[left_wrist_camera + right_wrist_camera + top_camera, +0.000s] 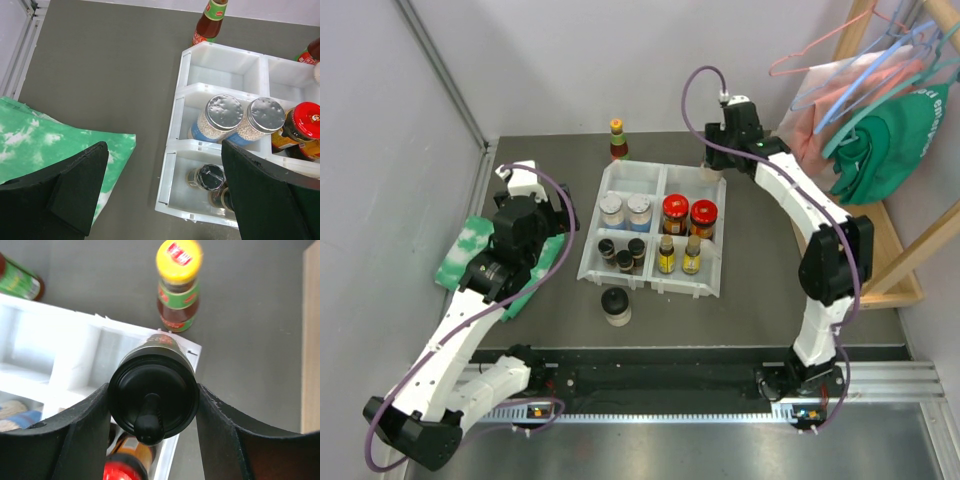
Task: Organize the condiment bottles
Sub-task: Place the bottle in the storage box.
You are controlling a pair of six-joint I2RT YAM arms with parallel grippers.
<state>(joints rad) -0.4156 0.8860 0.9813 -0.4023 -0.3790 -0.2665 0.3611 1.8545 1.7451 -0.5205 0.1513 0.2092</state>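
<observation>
My right gripper (716, 168) (151, 392) is shut on a black-capped bottle (153, 400) and holds it upright over the back right corner of the white tray (651, 283). The tray holds two pale-lidded jars (625, 209), two red-lidded jars (689, 214), tiny dark spice jars (623, 255) and two yellow-capped bottles (679, 253). A yellow-capped sauce bottle (618, 138) stands behind the tray; another (178, 285) shows in the right wrist view. A black-lidded jar (616, 306) stands in front of the tray. My left gripper (560, 232) (165, 150) is open and empty at the tray's left side.
The green-white cloth (468, 250) (45, 145) lies left of the tray under my left arm. A wooden rack (895, 250) with hangers and a green cloth stands at the right. Grey walls close the left and back.
</observation>
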